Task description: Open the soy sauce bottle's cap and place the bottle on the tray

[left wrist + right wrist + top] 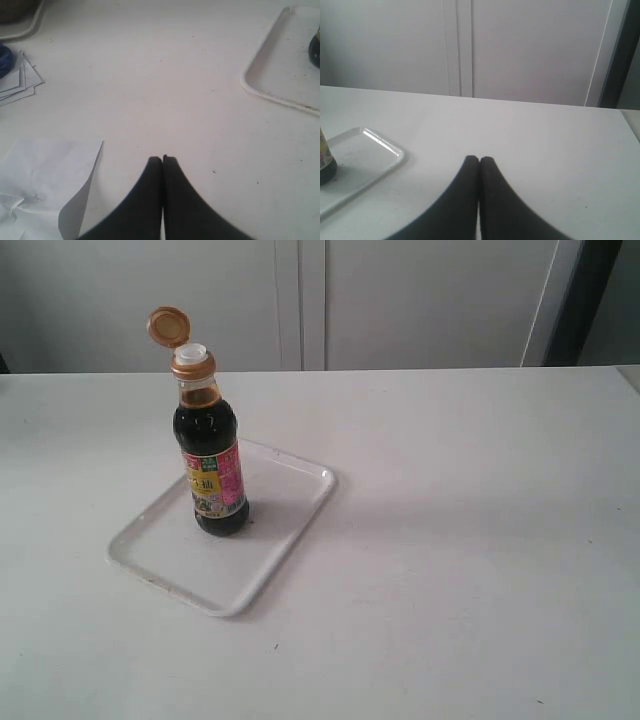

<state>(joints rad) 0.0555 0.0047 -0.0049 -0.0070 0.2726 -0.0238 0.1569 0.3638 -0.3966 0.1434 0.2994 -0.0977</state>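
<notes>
I have the left gripper (162,159) and right gripper (479,159) both closed on nothing, away from the soy sauce bottle (211,462) standing upright mid-tray (290,540) toward the table's (480,540) left edge, cap (168,326) flipped open, so a stray knock could spill it.

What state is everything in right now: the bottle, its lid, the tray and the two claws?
soy sauce bottle: upright on the tray, mostly full of dark liquid.
cap: flipped open, white spout exposed.
tray: flat on the table, holding only the bottle.
left gripper: shut, empty.
right gripper: shut, empty.
</notes>
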